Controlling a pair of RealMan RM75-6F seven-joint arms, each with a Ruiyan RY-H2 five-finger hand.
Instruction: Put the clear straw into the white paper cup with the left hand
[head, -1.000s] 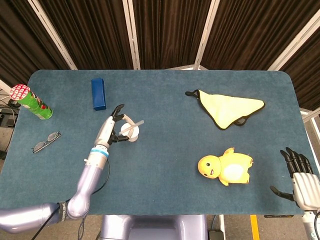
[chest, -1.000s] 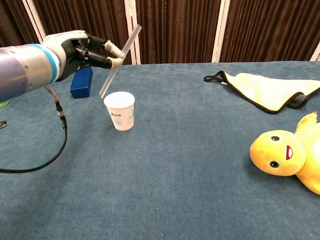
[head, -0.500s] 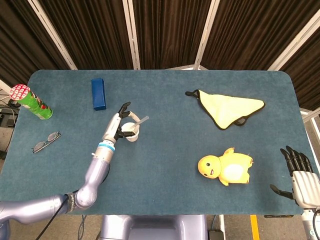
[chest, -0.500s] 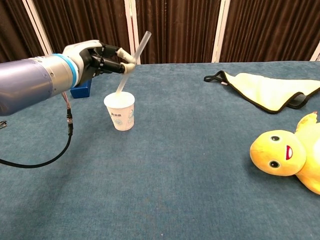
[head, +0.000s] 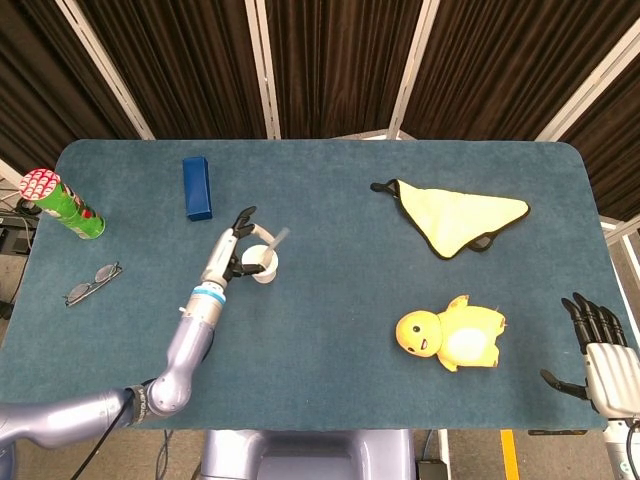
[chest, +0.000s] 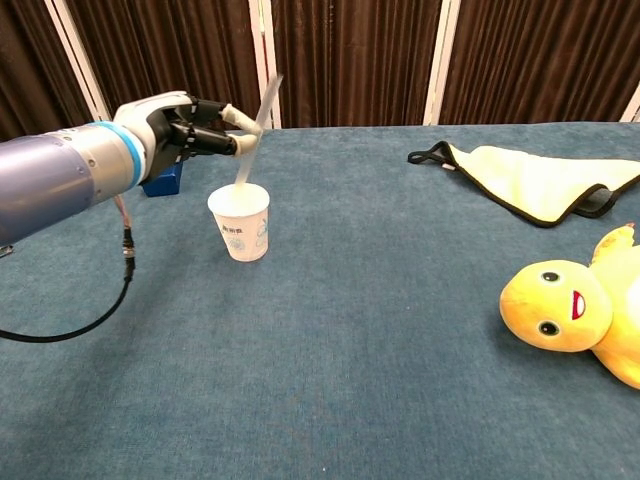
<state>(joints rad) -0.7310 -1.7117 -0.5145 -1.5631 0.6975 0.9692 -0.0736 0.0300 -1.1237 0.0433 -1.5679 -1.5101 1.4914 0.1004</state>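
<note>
The white paper cup (chest: 241, 223) stands upright on the blue table, left of centre; from above it shows as cup (head: 262, 266). The clear straw (chest: 256, 126) leans up and to the right, its lower end inside the cup's mouth. My left hand (chest: 188, 128) hovers just above and left of the cup and pinches the straw's middle between thumb and finger. In the head view the left hand (head: 232, 252) sits beside the cup with the straw (head: 274, 243) poking out. My right hand (head: 598, 352) hovers at the table's near right corner, fingers spread, holding nothing.
A blue box (head: 196, 187) lies behind the left hand. A green can (head: 64, 205) and glasses (head: 92, 283) sit at the far left. A yellow cloth (head: 460, 218) and a yellow duck toy (head: 452, 333) occupy the right side.
The left hand moved the straw over the cup, then lowered its end into the cup's mouth and tipped it more upright. The right hand stayed still.
</note>
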